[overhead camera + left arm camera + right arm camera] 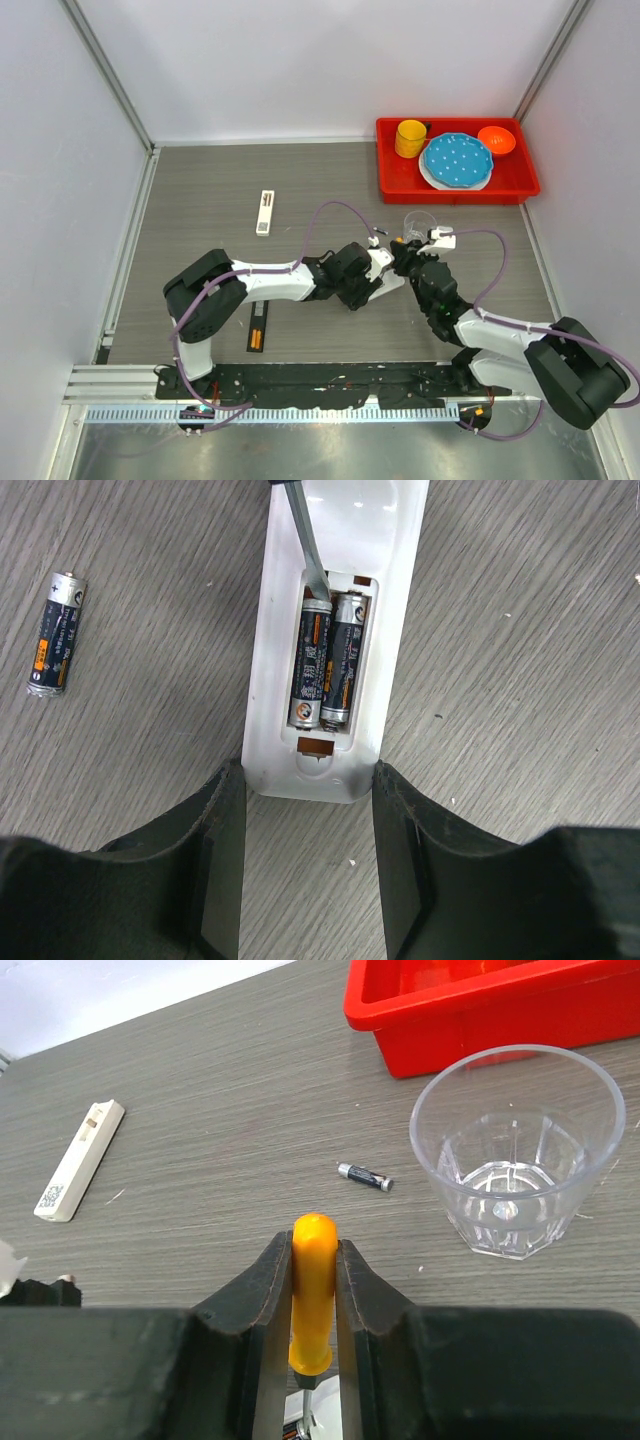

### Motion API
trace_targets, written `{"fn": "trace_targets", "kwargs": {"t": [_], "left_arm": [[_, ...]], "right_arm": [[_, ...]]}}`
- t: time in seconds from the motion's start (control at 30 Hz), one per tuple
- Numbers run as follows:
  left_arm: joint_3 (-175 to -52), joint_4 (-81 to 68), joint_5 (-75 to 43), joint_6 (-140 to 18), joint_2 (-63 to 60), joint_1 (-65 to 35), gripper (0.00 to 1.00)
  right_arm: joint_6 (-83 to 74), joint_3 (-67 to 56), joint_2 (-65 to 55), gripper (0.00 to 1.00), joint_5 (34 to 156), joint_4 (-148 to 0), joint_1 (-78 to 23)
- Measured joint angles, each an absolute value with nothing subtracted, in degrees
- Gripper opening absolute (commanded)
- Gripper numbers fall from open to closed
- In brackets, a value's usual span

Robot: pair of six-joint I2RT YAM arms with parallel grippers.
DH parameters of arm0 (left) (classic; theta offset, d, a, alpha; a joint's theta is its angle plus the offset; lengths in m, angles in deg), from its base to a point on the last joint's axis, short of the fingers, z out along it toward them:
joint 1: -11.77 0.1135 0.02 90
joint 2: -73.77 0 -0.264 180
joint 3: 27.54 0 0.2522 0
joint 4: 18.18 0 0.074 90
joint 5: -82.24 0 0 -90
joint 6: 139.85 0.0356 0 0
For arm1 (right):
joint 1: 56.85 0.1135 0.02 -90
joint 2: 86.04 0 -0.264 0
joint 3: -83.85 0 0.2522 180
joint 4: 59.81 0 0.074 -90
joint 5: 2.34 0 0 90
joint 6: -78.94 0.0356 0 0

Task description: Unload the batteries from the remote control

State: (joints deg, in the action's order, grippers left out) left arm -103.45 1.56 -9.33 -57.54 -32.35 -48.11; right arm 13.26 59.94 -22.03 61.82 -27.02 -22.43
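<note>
A white remote (330,530) lies back-up with its battery bay open. Two dark, orange-banded batteries (312,660) (340,660) sit side by side in the bay. My left gripper (310,780) is shut on the remote's near end, one finger (225,820) against each side. My right gripper (314,1250) is shut on the orange handle of a screwdriver (313,1290). The screwdriver's blade (305,540) touches the far end of the left battery. One loose battery (55,632) lies on the table left of the remote, and it also shows in the right wrist view (365,1176). Both grippers meet mid-table (395,262).
A clear plastic cup (515,1150) stands just behind the grippers (420,222). A red tray (400,180) at the back right holds a yellow cup, a blue plate and an orange bowl. A slim white remote-like piece (265,213) lies to the left. A black strip with orange (258,328) lies near the front.
</note>
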Motion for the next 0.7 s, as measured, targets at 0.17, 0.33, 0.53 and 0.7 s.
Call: {"fn": "trace_targets", "kwargs": {"t": [0.17, 0.33, 0.53, 0.7], "left_arm": [[-103.76, 1.91, -9.33, -57.47, -32.51, -48.11, 0.1], [-103.83, 2.04, -9.35, -57.58, -32.53, -48.07, 0.1], [-103.83, 2.06, -9.37, -57.65, -32.53, -48.07, 0.1], [-103.83, 2.08, -9.37, -57.6, -32.53, -48.05, 0.1]], "right_arm": [[10.53, 59.28, -22.95, 0.01, 63.19, -28.55, -22.02], [8.67, 58.38, -21.49, 0.01, 62.01, -28.51, -20.23], [8.52, 57.9, -16.98, 0.01, 57.23, -24.29, -18.19], [8.62, 57.84, -14.69, 0.01, 55.24, -21.47, -17.25]]}}
